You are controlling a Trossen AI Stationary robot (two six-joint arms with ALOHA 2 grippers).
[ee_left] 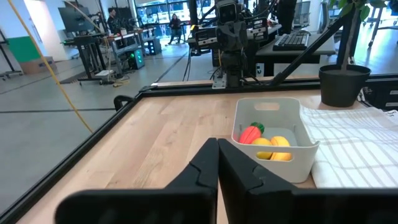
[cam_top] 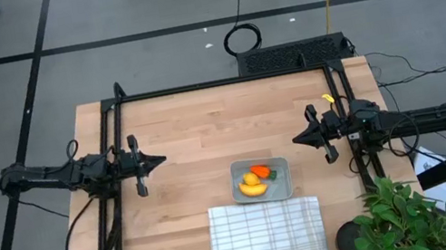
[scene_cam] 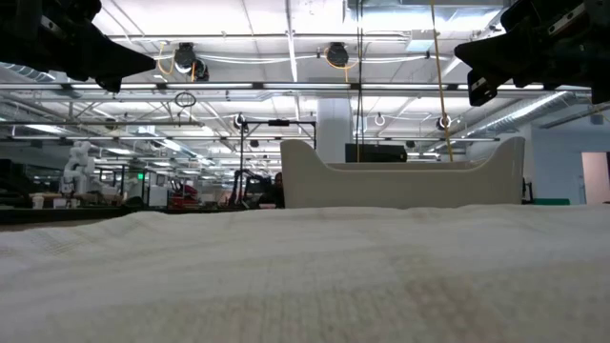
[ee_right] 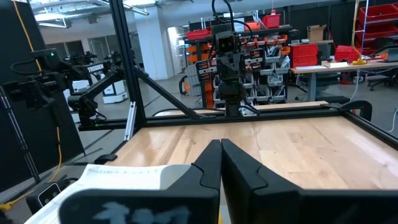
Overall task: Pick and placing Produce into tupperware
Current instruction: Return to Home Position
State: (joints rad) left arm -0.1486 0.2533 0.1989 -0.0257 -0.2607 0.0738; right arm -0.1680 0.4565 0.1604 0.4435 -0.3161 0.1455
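Note:
The grey tupperware (cam_top: 261, 181) sits on the table just beyond the checked cloth; it also shows in the left wrist view (ee_left: 273, 140) and the low view (scene_cam: 400, 173). Inside it lie the orange carrot (cam_top: 261, 171) (ee_left: 250, 134), the yellow banana (cam_top: 255, 189) (ee_left: 280, 149) and the lemon (cam_top: 251, 179) (ee_left: 262, 144). My left gripper (cam_top: 161, 161) (ee_left: 217, 163) hovers shut at the table's left, pointing toward the middle. My right gripper (cam_top: 296, 140) (ee_right: 221, 163) hovers shut at the table's right, above and beyond the tupperware. Neither touches anything.
A white checked cloth (cam_top: 268, 237) lies at the near edge, touching the tupperware's near side. A potted plant (cam_top: 406, 221) stands at the near right corner. A black frame (cam_top: 225, 82) runs around the table. Bare wood (cam_top: 205, 128) spreads across the far half.

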